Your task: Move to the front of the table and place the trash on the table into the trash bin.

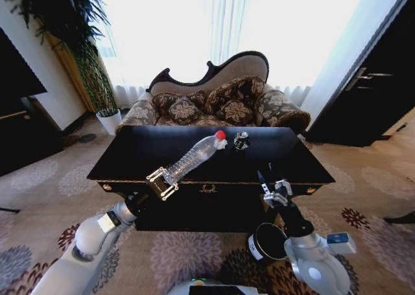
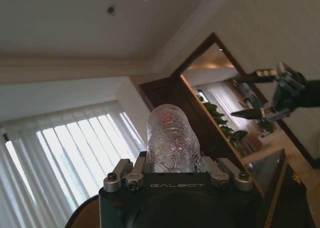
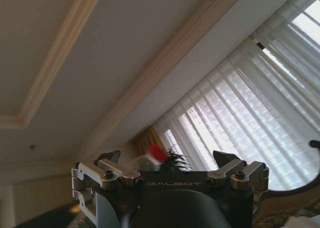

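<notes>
Left wrist view reads "GALBOT" on the left gripper, clenched around one clear bottle above the table. Right gripper spread wide near the bin. One dark item rests on the tabletop.

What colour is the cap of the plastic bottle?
Red; the cap of the bottle shows best in the head view.

Bottle seen end-on from the left wrist, cap hidden behind its own ribbed body, base buried among the left gripper's fingers. Trash bin beside the right arm, label cut short. Small dark item on the counter too small to identify. Red cap blurred in the right wrist view.
</notes>
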Available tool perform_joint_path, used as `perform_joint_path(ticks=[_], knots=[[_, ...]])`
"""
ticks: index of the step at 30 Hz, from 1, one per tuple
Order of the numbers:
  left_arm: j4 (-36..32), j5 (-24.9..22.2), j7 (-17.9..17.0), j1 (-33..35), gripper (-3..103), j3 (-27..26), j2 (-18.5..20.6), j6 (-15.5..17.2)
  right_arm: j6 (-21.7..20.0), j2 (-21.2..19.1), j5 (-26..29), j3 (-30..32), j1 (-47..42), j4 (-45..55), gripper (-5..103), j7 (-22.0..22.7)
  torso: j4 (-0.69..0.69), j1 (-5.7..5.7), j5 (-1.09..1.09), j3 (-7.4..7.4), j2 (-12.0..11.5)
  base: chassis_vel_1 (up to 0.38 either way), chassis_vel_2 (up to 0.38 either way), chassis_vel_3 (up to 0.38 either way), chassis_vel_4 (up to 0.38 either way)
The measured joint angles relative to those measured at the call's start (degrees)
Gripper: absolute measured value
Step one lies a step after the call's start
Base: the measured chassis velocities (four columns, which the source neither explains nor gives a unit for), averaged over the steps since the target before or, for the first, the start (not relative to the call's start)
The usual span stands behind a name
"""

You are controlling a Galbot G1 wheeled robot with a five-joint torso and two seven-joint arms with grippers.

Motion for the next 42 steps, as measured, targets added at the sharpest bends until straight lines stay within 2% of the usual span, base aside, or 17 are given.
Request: perform_joint_path(ticks=[2, 3, 5, 8, 18, 26, 29, 30, 34, 35, 39, 40, 42], knots=[[-1.06, 3.35, 1.15, -0.13, 36, -0.06, 0.31, -0.87, -0.76, 2.07, -0.59, -2.13, -0.8, 1.86, 100, -1.09, 0.0, 0.0, 0.0, 0.0, 0.0, 0.0, 0.0, 0.0, 0.0], [-1.06, 3.35, 1.15, -0.13, 36, -0.06, 0.31, -0.87, -0.76, 2.07, -0.59, -2.13, -0.8, 1.86, 100, -1.09, 0.0, 0.0, 0.0, 0.0, 0.0, 0.0, 0.0, 0.0, 0.0], [-1.78, 8.25, 2.14, 0.26, 36, 0.49, 0.42, -2.25, -1.24, 5.39, -2.4, -5.06, -1.99, 4.47, 100, -1.28, 0.0, 0.0, -0.02, 0.0, 0.0, 0.0, 0.0, 0.0, 0.0], [-3.19, 10.37, 2.61, 0.82, 36, -0.36, 0.4, -2.91, -1.45, 7.85, -4.55, -7.09, -2.56, 5.77, 100, -1.29, 0.0, 0.0, -0.01, 0.0, 0.0, 0.0, 0.0, 0.0, 0.0], [-6.93, 10.58, 2.61, 2.49, 36, -5.61, 0.46, -3.96, -1.35, 8.83, -5.66, -8.09, -3.37, 5.09, 100, -1.33, 0.0, 0.0, 0.0, 0.0, 0.0, 0.0, 0.0, 0.0, 0.0], [-7.61, 7.73, 1.02, 3.07, 36, 0.11, 3.49, -2.17, -1.68, 10.27, -5.75, -10.31, -4.56, 7.47, 100, -1.53, 0.0, -0.01, 0.0, 0.0, 0.0, 0.0, 0.0, 0.0, 0.0], [-6.44, 1.62, 0.92, 1.31, 36, 2.81, 6.82, -0.8, -1.75, 10.6, -5.92, -10.83, -4.69, 7.57, 100, -1.78, 0.0, 0.0, -0.01, 0.0, 0.0, 0.0, 0.0, 0.0, 0.0], [-6.44, 1.62, 0.92, 1.31, 36, 2.81, 6.82, -0.8, -1.75, 10.6, -5.92, -10.83, -4.69, 7.57, 100, -1.78, 0.0, 0.0, -0.01, 0.0, 0.0, 0.0, 0.0, 0.0, 0.0], [-4.77, -9.63, 2.39, -1.14, 36, 2.79, 8.43, 1.0, -1.58, 11.08, -6.51, -11.24, -4.88, 6.83, 100, -2.23, 0.0, 0.0, -0.01, 0.0, 0.0, 0.0, 0.0, 0.0, 0.0], [-4.77, -9.63, 2.39, -1.14, 36, 2.79, 8.43, 1.0, -1.58, 11.08, -6.51, -11.24, -4.88, 6.83, 100, -2.23, 0.0, 0.0, -0.01, 0.0, 0.0, 0.0, 0.0, 0.0, 0.0], [-3.39, -18.89, 7.16, -3.43, 36, 3.29, 8.14, 2.5, -1.44, 11.19, -6.65, -11.29, -4.95, 6.47, 100, -2.33, 0.0, 0.0, 0.0, 0.0, 0.0, 0.0, 0.0, 0.0, 0.0], [-3.39, -18.89, 7.16, -3.43, 36, 3.29, 8.14, 2.5, -1.44, 11.19, -6.65, -11.29, -4.95, 6.47, 100, -2.33, 0.0, 0.0, 0.0, 0.0, 0.0, 0.0, 0.0, 0.0, 0.0], [-2.03, -23.78, 10.44, -4.51, 36, 5.17, 7.94, 3.6, -1.44, 11.23, -6.6, -11.29, -4.94, 6.37, 100, -2.4, 0.0, 0.0, -0.01, 0.01, 0.0, 0.0, 0.0, 0.0, 0.0]])
